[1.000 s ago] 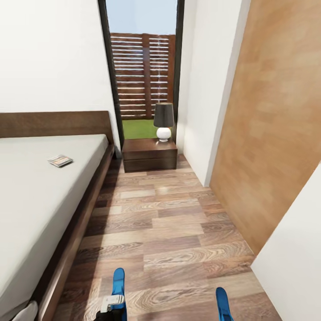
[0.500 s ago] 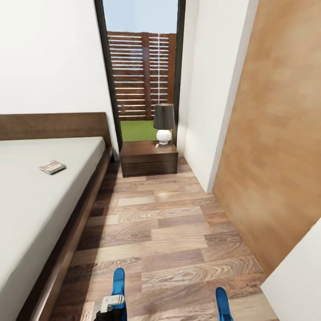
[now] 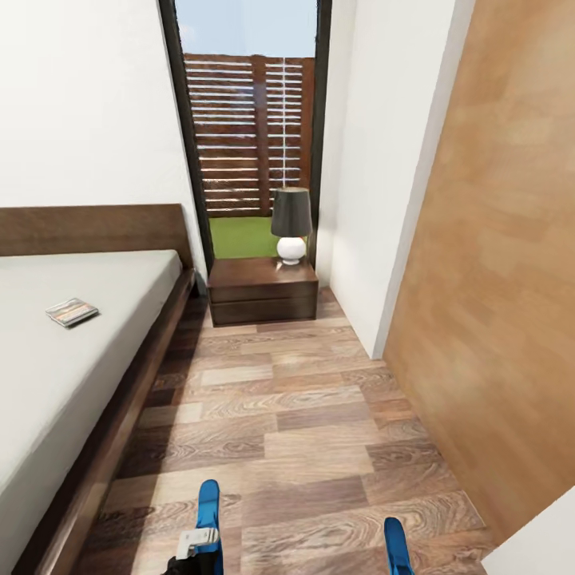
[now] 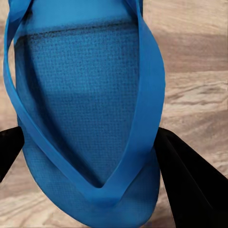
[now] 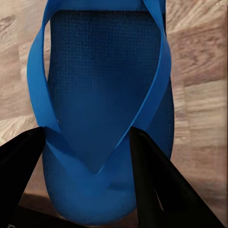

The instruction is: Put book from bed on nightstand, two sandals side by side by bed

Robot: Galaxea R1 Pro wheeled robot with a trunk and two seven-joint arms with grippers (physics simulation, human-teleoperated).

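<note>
I hold one blue sandal (image 4: 90, 114) in my left gripper (image 4: 92, 178), whose black fingers (image 4: 190, 190) press on either side of its toe end. My right gripper (image 5: 88, 159) is likewise shut on the other sandal (image 5: 102, 85). In the head view both sandals (image 3: 210, 511) (image 3: 395, 545) stick out over the floor at the lower edge. The book (image 3: 72, 311) lies flat on the grey mattress of the bed (image 3: 120, 415) at left. Ahead, beside the headboard, stands the dark wooden nightstand (image 3: 247, 295).
A black-shaded lamp with a white base (image 3: 291, 224) stands on the nightstand's right side. A tall black-framed window (image 3: 247, 128) is behind it. A white wall corner (image 3: 375, 200) and a wood panel (image 3: 495, 279) close the right side of the plank floor (image 3: 295, 415).
The camera has moved forward and turned a little right, so the bed and book sit further left in the picture. Both sandals stay in my grippers.
</note>
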